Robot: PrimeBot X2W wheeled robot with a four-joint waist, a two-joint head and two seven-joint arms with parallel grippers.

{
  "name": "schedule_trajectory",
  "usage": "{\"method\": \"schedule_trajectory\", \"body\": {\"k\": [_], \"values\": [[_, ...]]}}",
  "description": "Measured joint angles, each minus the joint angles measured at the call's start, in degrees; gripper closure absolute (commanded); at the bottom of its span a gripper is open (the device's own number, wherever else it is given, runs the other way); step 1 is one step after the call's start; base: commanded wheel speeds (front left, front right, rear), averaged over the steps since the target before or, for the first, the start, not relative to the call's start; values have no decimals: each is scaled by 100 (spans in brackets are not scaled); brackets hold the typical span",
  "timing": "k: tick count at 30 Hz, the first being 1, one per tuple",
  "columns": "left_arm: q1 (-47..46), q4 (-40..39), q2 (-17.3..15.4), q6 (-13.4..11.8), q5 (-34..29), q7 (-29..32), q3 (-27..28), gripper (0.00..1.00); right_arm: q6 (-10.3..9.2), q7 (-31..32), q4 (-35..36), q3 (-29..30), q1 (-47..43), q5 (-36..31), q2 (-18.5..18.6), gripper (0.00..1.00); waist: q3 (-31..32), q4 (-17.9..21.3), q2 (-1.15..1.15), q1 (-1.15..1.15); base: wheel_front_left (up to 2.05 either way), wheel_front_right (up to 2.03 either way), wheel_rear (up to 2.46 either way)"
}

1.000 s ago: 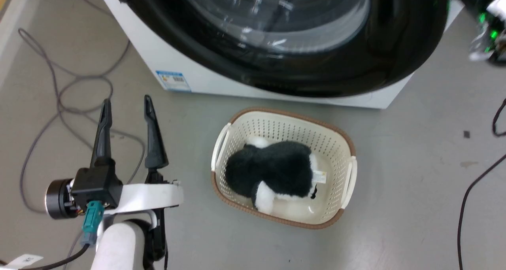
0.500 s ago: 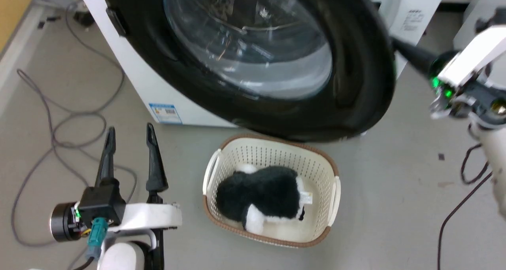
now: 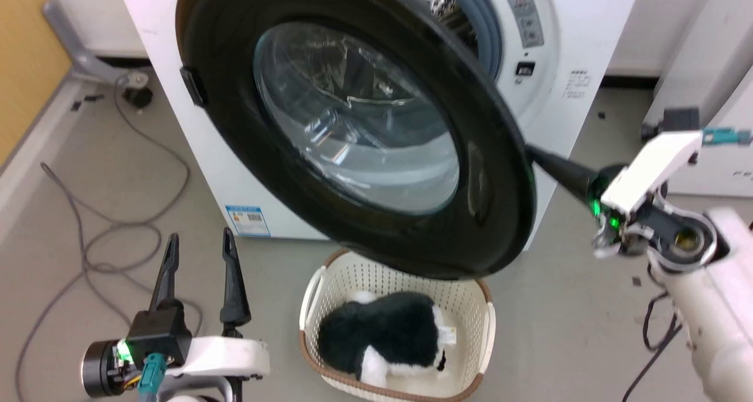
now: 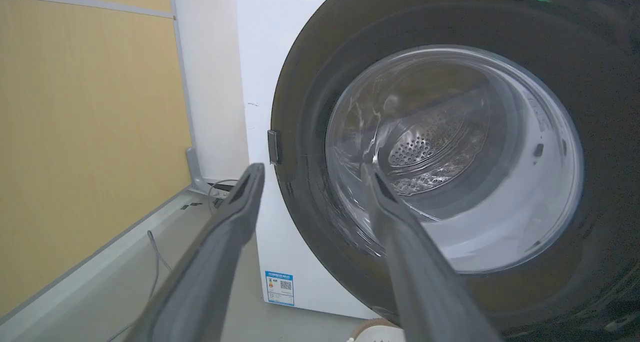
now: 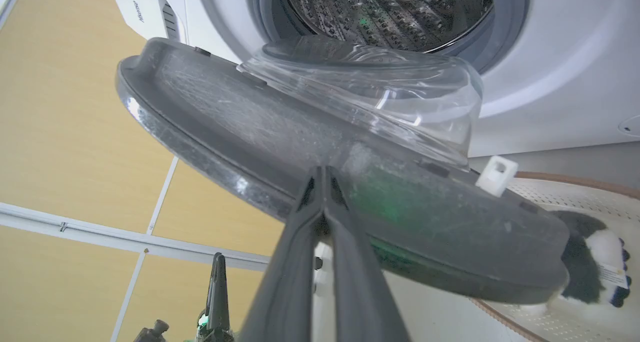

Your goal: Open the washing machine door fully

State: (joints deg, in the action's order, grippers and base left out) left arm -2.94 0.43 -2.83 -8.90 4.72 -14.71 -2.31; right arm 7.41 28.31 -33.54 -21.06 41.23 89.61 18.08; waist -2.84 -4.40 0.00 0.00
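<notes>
Pushing the washing machine door (image 3: 353, 131) wider looks like the step in hand. The door stands part open, hinged on the left of the washing machine (image 3: 565, 49), with its free right edge swung toward the near side and the steel drum (image 5: 385, 11) exposed behind it. The right gripper (image 5: 324, 174) has its 2 fingers closed together on nothing, tips pressed against the door's grey inner face just below the glass bowl. The left gripper (image 3: 199, 240) hovers low at the near left, jaws apart and empty.

Next, I judge, the push must follow the door's arc leftward around the hinge; closed tips could skid on that smooth face. The door's lower rim overhangs a laundry basket (image 3: 488, 308) holding a black-and-white plush toy (image 3: 382, 331).
</notes>
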Motion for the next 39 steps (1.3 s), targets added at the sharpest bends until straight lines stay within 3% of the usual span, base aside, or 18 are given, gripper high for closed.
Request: {"method": "schedule_trajectory", "body": {"k": [12, 25, 39], "values": [[196, 19, 0, 9, -1, 0, 77, 0, 1, 35, 1156, -31, -1062, 219, -119, 100, 282, 49, 0, 0, 0, 0, 0], [298, 130, 0, 100, -121, 0, 66, 0, 1, 363, 2544, -577, -2035, 265, -609, 100, 347, 62, 0, 0, 0, 0, 0], [302, 188, 0, 94, -151, 0, 30, 0, 1, 509, 3067, -1174, -2275, 107, -1195, 100, 335, -3, 0, 0, 0, 0, 0]]}}
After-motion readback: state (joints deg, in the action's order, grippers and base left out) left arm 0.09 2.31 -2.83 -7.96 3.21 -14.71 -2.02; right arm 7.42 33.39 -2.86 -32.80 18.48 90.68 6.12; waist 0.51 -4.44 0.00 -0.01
